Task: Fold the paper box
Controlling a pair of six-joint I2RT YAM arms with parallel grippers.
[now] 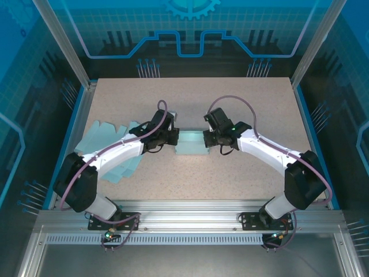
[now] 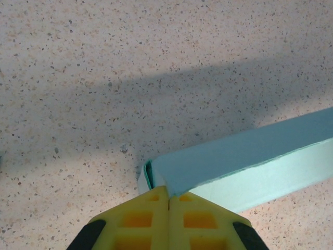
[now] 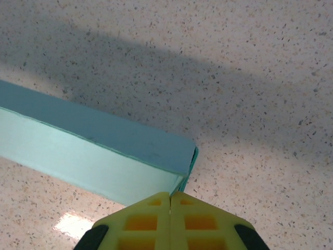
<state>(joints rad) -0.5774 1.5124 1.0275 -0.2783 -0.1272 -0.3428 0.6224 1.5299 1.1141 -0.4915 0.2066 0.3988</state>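
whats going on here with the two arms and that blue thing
Two robot arms are working on a light blue paper box in the middle of the table. The left gripper is shut on the box's left end and the right gripper is shut on its right end, so it is pinched from both sides. A pile of flat blue blanks lies to the left, partly under the left arm.

The left arm [image 1: 115, 153] covers part of the sheets [image 1: 102, 131]. In the left wrist view, the edge cuts the box [image 2: 250, 161].
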